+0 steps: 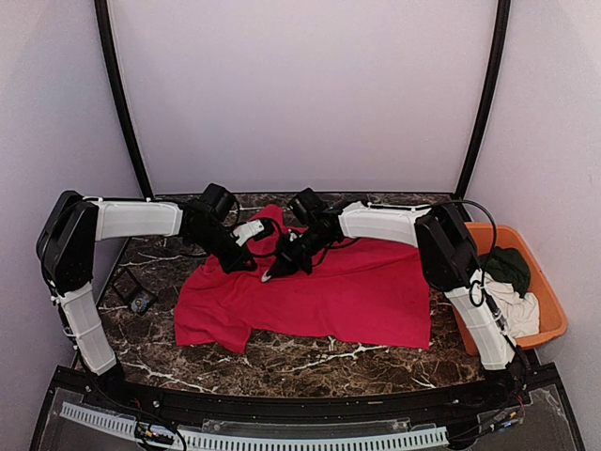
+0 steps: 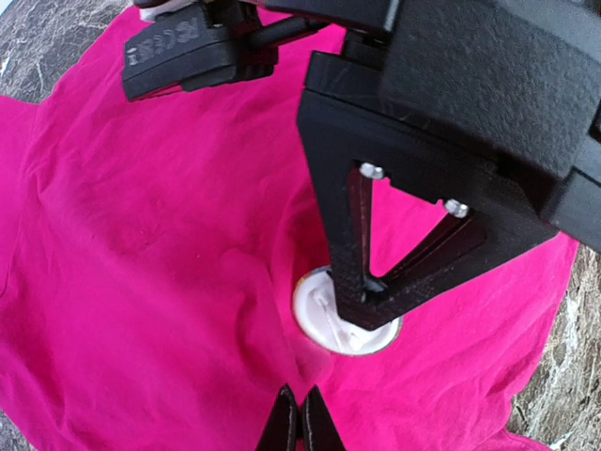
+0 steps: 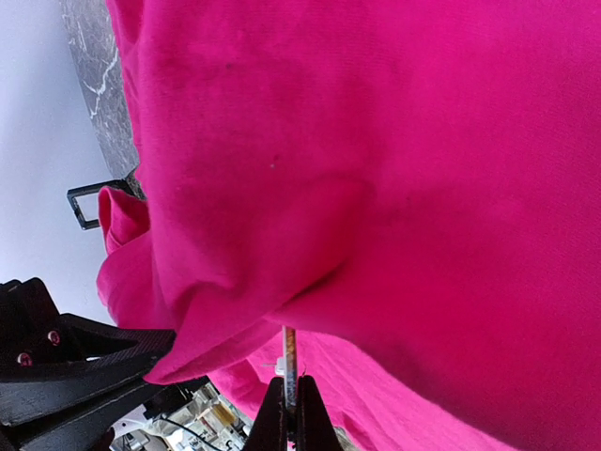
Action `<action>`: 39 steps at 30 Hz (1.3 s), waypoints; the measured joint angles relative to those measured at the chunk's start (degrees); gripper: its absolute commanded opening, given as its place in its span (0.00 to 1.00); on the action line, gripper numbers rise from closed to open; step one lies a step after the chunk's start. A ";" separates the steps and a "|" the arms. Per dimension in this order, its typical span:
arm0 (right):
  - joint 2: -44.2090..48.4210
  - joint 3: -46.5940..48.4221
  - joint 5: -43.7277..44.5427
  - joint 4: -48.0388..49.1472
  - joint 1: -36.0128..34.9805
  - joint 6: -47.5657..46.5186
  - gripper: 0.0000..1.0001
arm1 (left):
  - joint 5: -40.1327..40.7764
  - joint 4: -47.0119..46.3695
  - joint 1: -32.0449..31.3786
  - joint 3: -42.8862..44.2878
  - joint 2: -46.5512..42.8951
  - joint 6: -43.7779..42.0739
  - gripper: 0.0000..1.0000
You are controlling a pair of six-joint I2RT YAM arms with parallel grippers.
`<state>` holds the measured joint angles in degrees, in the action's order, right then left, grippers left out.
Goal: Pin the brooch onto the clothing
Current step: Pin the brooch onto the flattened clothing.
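While both my arms meet over the red T-shirt [image 1: 357, 291], which lies spread on the marble table [image 1: 310, 362], my left gripper [image 2: 300, 415] is clenched with its tips pressed together at the cloth. I cannot tell whether any fabric is pinched between them. Just ahead of it the white round brooch [image 2: 317, 310] sits on the shirt beside a crease. My right gripper [image 3: 290, 406] is closed on the brooch's thin edge, under a fold of shirt. Well to the right of it, beside my right arm's base, an orange basket [image 1: 556, 318] holds a dark green garment [image 1: 507, 266] and a white cloth [image 1: 518, 308].
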<state>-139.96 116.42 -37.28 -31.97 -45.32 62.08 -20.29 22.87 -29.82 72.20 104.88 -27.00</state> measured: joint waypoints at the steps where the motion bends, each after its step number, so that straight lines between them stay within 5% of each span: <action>1: 0.04 -0.44 0.00 0.26 0.00 0.00 0.00 | 0.26 0.04 -0.02 0.00 0.00 -0.11 0.01; 39: 0.98 2.08 -0.85 0.85 1.44 0.48 0.00 | 1.31 1.66 -1.81 0.02 0.00 -1.40 0.01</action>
<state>-138.98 118.50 -38.13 -31.11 -43.88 62.57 -18.98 24.53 -31.64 72.23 104.88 -28.40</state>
